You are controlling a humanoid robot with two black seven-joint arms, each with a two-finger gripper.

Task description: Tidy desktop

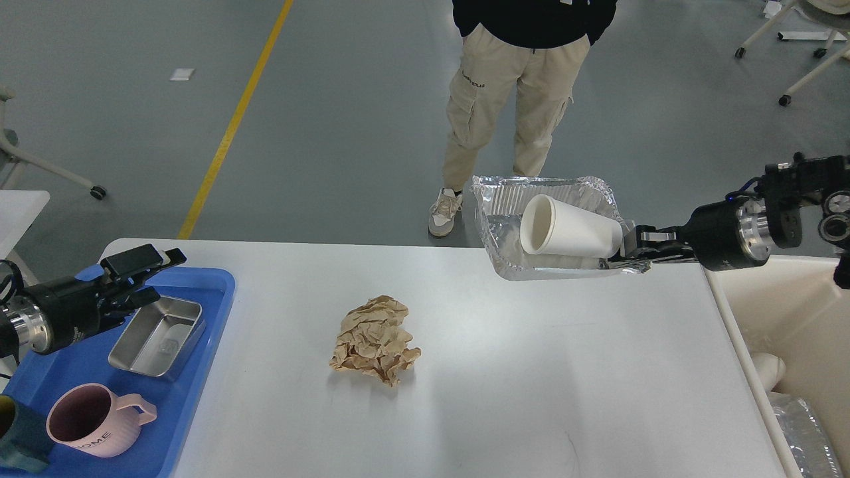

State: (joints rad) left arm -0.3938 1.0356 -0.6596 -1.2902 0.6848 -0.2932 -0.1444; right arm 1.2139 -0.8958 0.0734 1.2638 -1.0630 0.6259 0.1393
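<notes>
In the head view, the white smooth tabletop (531, 372) filled the lower frame, its bottom edge cut off, bearing crumpled brown paper (375, 340), while right fingers (641, 240) clamped a crinkled foil tray (505, 199) holding a tipped paper cup (568, 229) at upper right, and left fingers (143, 259) stood apart.

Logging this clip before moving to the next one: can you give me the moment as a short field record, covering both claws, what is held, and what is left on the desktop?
right claw: shut on foil tray, lifted at the far right edge
foil tray: holds a white paper cup lying on its side
left claw: open, empty, over blue tray
blue tray: steel pan, pink mug
desktop: crumpled brown paper left near centre
cream bin: at right, beside the desktop
</notes>
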